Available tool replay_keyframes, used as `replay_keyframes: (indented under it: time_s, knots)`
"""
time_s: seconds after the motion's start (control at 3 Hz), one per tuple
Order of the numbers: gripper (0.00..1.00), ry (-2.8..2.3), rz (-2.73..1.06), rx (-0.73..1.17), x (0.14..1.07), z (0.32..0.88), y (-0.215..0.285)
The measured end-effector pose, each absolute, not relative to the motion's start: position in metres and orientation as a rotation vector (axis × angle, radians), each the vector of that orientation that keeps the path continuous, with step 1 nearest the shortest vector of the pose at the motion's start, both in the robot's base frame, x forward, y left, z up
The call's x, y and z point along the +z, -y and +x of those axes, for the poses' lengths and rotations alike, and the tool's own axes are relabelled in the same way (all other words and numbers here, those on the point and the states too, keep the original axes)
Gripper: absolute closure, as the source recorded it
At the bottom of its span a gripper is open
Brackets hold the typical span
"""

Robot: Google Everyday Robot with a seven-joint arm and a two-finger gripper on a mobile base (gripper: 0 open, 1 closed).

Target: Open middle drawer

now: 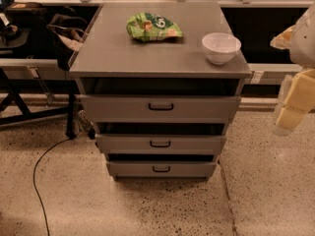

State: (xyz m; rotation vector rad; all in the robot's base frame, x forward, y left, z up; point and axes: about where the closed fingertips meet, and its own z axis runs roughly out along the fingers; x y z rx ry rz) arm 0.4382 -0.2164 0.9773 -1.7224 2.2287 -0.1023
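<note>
The grey cabinet [160, 58] stands in the middle of the camera view with three drawer fronts stacked one above the other. The middle drawer [187, 145] is the mid-sized front, with a small dark loop handle [160, 143] at its centre. A dark gap shows above its front. The widest front [197, 108] is above it and the narrowest front [187, 169] is below it, each also with a dark gap above. My gripper [288, 119] hangs at the right edge of the view, pale yellow and white, well to the right of the cabinet and touching nothing.
A green snack bag [153, 26] and a white bowl [221, 47] lie on the cabinet top. A dark bag [66, 33] and black stand legs [29, 109] are at the left. A black cable [42, 166] runs over the speckled floor.
</note>
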Motion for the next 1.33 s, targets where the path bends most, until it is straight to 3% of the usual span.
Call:
replay_keyframes:
  time_s: [0.67, 1.33]
  knots:
    - [0.0, -2.23, -1.677, -0.074, 0.964, 0.438, 0.22]
    - [0.0, -2.197, -1.451, 0.069, 0.874, 0.437, 0.24]
